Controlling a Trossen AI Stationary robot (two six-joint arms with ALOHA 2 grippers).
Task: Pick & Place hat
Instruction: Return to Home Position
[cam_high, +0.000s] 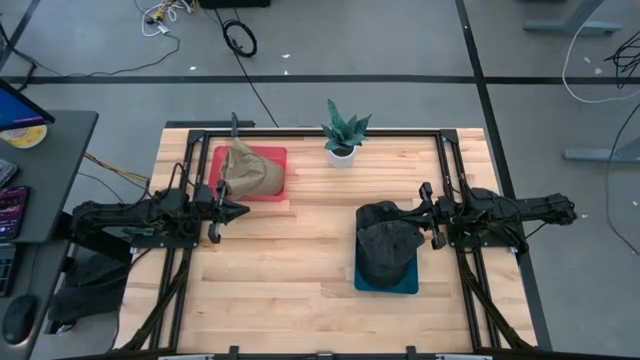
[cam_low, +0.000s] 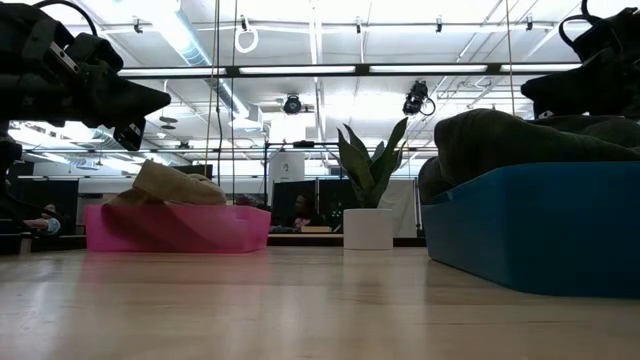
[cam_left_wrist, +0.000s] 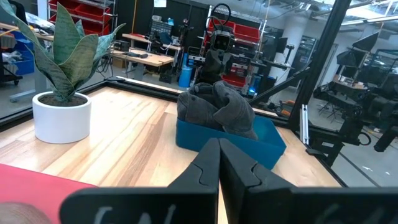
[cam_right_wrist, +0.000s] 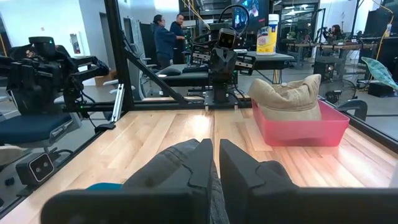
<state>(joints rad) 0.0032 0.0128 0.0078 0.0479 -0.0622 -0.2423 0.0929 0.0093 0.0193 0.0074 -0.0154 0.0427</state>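
1. The brown caps (cam_high: 250, 170) are heaped in the pink bin (cam_high: 272, 154) at the far left of the surface (cam_high: 300, 290). The black caps (cam_high: 388, 240) are piled in the blue bin (cam_high: 405, 286) at the near right. The sorting by colour is judged complete, as no cap is seen loose on the wood.
2. The left jaws, on the left arm (cam_high: 120, 215), are pressed together on nothing. They are held above the surface just beside the pink bin's near edge.
3. The right jaws, on the right arm (cam_high: 520, 212), are likewise closed and empty. They are poised just beside the black pile, and dark fabric is seen beneath them in the right wrist view.
4. Both arms are folded back toward their own sides, a posture judged fit for parking since nothing is carried.
5. The blue bin's rim is overtopped by the black pile, so a snag there is the one risk judged for the right arm's pull-back.
6. The potted plant (cam_high: 342, 135) is set at the far edge between the bins, well apart from both arms. A broad bare band of wood is left down the middle, bounded at the sides by the frame rails (cam_high: 447, 150).
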